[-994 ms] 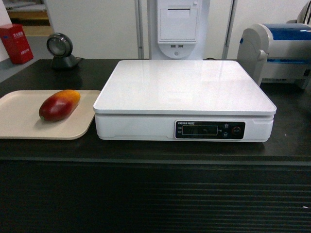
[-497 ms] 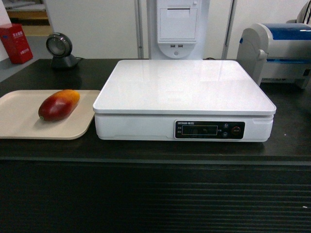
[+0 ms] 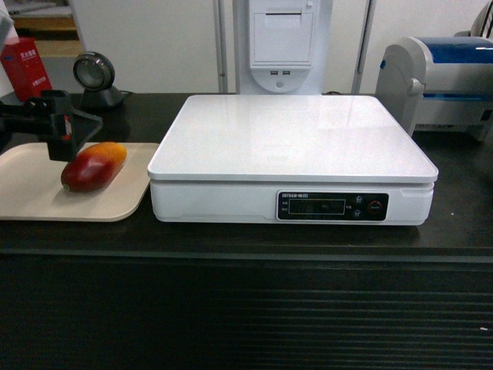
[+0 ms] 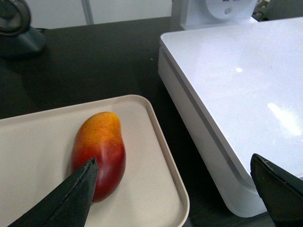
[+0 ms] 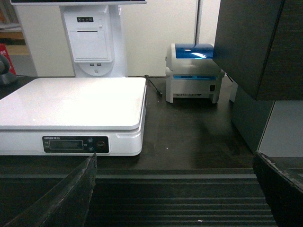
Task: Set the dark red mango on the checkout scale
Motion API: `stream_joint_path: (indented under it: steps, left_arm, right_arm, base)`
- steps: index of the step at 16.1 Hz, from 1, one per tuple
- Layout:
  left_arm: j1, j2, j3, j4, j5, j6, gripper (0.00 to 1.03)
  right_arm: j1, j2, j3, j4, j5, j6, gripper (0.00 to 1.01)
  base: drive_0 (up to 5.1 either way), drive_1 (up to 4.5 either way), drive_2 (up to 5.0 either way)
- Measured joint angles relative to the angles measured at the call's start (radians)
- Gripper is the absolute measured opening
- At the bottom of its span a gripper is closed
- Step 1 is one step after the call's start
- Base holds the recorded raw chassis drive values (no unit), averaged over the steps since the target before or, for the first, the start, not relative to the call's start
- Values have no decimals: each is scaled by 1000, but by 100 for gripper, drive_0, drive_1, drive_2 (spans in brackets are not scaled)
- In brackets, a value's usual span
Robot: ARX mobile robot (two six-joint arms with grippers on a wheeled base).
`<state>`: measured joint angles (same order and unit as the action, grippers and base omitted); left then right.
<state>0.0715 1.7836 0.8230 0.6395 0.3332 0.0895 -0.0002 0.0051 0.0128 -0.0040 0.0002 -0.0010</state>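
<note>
The dark red mango [image 3: 93, 166] is lying on its side on the beige tray [image 3: 31, 202] at the left of the head view, its yellow-orange end pointing toward the upper right. The tray is sitting on the black checkout counter [image 3: 246, 239], just beside the white scale [image 3: 293, 137], whose flat top is filling the middle of the frame and carrying nothing.

The left gripper [image 3: 60, 131] is hanging at the upper left of the head view, just above the red end of the mango. In the left wrist view its fingers [image 4: 71, 198] are spread wide, one tip low at the left over the fruit's dark end, the other far out at the lower right, so the pincer is released and grasping nothing. The right gripper [image 5: 175, 189] is waiting in front of the counter, fingers likewise apart and empty.

The risks look plain enough. The glossy, rounded skin could be slipping out if the fingers are closing near the tapered end instead of across the middle. The fruit may also be rolling on the tray when nudged. Carried low, it could be clipping the raised edge of the scale.
</note>
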Motion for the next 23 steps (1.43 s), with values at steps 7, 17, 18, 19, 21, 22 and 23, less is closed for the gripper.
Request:
stream_joint_path:
  steps: [7,17,18,19,21,22,23]
  left_arm:
    - [18,206,268,-168,68,31,98]
    - [46,373,483,-368,10,102,98]
    - [46,382,493,-375,7,102,98]
    - [46,391,505,-383,5,103,98]
    - [41,421,539,-385,-13,107,98]
    - [41,436,554,-392,-20,108,98]
    - [40,449,565,-401,-23,108,98]
  right_arm:
    - [0,0,0,0,0,0,98]
    - [0,0,0,0,0,0,98]
    - [0,0,0,0,0,0,98]
    - [0,0,0,0,0,0,98]
    - [0,0,0,0,0,0,98]
    - [0,0,0,0,0,0,98]
    - [0,0,0,0,0,0,98]
  base:
    - [0,0,0]
    - [0,0,0]
    - [0,0,0]
    - [0,0,0]
    - [0,0,0]
    - [0,0,0]
    - [0,0,0]
